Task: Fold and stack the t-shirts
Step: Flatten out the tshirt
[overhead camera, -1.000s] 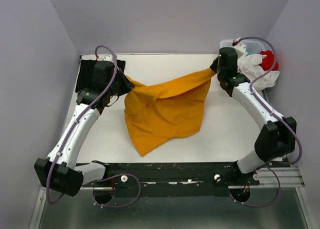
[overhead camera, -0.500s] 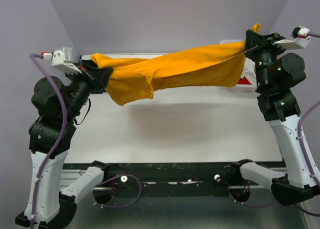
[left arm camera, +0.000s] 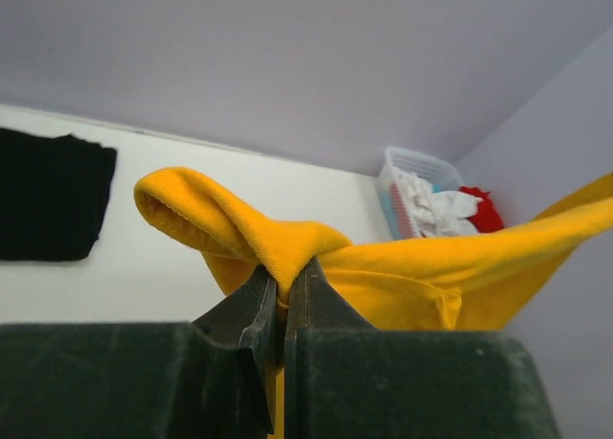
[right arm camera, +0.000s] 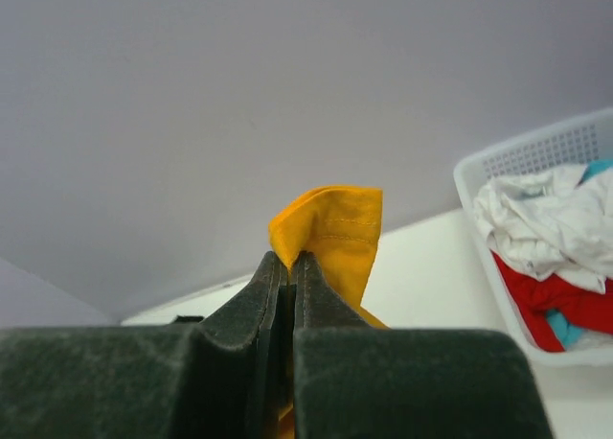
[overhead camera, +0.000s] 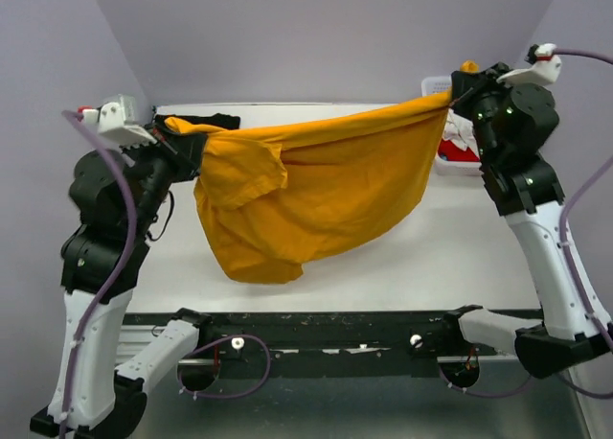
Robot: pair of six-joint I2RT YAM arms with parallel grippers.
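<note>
The mustard orange-yellow t-shirt (overhead camera: 316,190) hangs in the air, stretched between both raised arms, sagging in the middle above the table. My left gripper (overhead camera: 170,132) is shut on its left corner, seen pinched in the left wrist view (left arm camera: 283,266). My right gripper (overhead camera: 454,96) is shut on its right hemmed corner (right arm camera: 330,230). A black t-shirt (overhead camera: 213,121) lies folded at the back left of the table, also in the left wrist view (left arm camera: 48,195). White and red shirts (right arm camera: 546,238) lie in the basket.
A white plastic lattice basket (overhead camera: 437,84) stands at the back right corner, mostly behind the right arm; it shows in the left wrist view (left arm camera: 407,161) and right wrist view (right arm camera: 536,151). Grey walls enclose the white table (overhead camera: 460,247).
Both arms rose further and lifted the yellow shirt higher into the air. Since half a second ago the shirt has dropped open and hangs lower and wider.
</note>
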